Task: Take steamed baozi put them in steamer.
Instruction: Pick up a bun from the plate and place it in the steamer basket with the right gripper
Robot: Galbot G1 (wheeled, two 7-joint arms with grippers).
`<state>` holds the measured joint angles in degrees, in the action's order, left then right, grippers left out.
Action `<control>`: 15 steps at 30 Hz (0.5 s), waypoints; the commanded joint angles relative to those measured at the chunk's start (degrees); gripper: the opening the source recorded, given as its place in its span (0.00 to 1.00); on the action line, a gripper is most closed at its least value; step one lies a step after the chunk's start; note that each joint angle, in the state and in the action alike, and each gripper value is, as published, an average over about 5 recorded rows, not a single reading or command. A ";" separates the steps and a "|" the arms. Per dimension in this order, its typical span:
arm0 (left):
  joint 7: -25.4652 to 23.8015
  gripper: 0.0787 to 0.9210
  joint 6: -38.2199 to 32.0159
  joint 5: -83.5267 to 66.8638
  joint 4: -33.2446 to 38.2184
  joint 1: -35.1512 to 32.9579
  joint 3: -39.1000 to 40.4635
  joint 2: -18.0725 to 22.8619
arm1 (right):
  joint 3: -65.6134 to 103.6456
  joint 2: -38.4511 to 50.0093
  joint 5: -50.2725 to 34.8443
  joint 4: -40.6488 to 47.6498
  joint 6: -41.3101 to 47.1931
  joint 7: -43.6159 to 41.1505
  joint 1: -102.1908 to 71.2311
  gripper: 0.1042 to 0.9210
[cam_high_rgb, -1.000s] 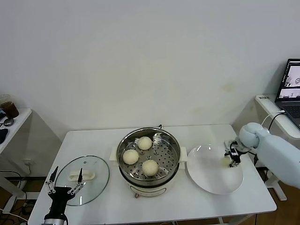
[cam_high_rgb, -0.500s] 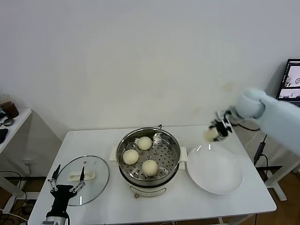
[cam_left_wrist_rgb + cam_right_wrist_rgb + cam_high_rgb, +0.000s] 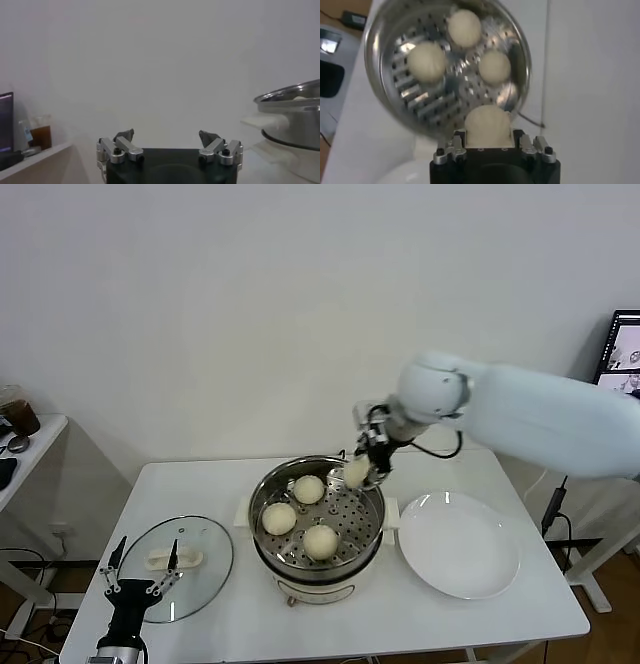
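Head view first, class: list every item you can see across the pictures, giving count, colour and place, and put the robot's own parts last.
Steamed baozi: four, cream-white; three in the steamer, one held above its far right rim.
Steamer: one, shiny steel on a white base, table centre.
Plate: one, white, right of the steamer.
Glass lid: one, clear with a white handle, table left.
Table: one, white.
Laptop: one, dark, far right edge.
Cup: one, holding a brown drink, side table far left.
Left gripper: open, parked by the lid.
Right gripper: shut on the fourth bun.
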<state>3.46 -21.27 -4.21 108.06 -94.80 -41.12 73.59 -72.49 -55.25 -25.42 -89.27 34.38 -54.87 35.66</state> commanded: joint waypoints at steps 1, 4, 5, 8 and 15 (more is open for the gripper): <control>0.03 0.88 0.01 -0.08 0.23 -0.15 -0.26 0.08 | -3.49 -10.12 2.39 5.31 5.65 2.56 -5.13 0.55; 0.04 0.88 0.02 -0.15 0.29 -0.26 -0.49 0.08 | -2.93 -10.00 5.83 7.53 4.93 2.19 -7.61 0.55; 0.03 0.88 0.02 -0.18 0.29 -0.28 -0.55 0.08 | -2.70 -9.90 6.48 8.02 4.74 2.10 -8.15 0.55; 0.02 0.88 0.02 -0.25 0.25 -0.27 -0.65 0.06 | -2.02 -9.62 7.37 8.97 4.16 1.92 -9.25 0.55; 0.01 0.88 0.02 -0.28 0.18 -0.18 -0.67 0.17 | -0.99 -9.37 7.81 9.25 3.36 1.70 -10.69 0.55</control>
<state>3.48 -21.27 -4.47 108.30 -94.99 -41.81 73.78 -73.44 -62.22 -19.88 -82.42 36.89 -53.71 27.96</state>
